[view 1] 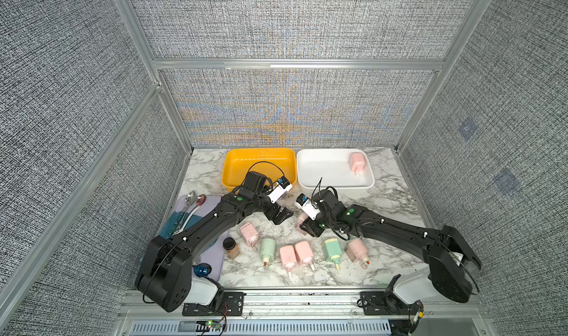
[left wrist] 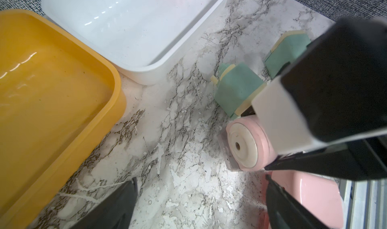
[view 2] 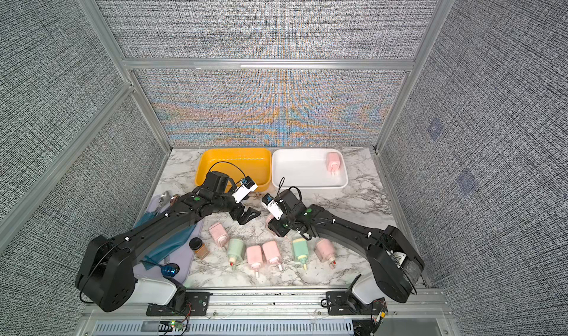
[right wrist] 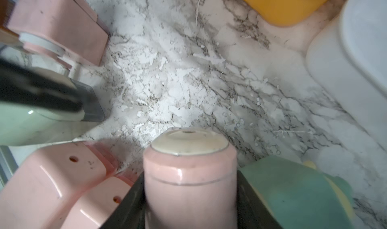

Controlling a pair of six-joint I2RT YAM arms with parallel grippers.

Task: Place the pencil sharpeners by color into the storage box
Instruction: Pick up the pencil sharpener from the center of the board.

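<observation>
Now: pink sharpeners [view 1: 304, 253] six, green sharpeners [view 1: 266, 248] four, bins [view 1: 229, 168] two.

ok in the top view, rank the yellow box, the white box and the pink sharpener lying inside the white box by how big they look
1. yellow box and white box: they look about alike, so I won't rank one over the other.
2. pink sharpener in the white box: far smaller than either.

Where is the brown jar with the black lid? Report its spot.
In both top views the brown jar stands at the lilac mat's edge, just left of a pink sharpener.
</observation>
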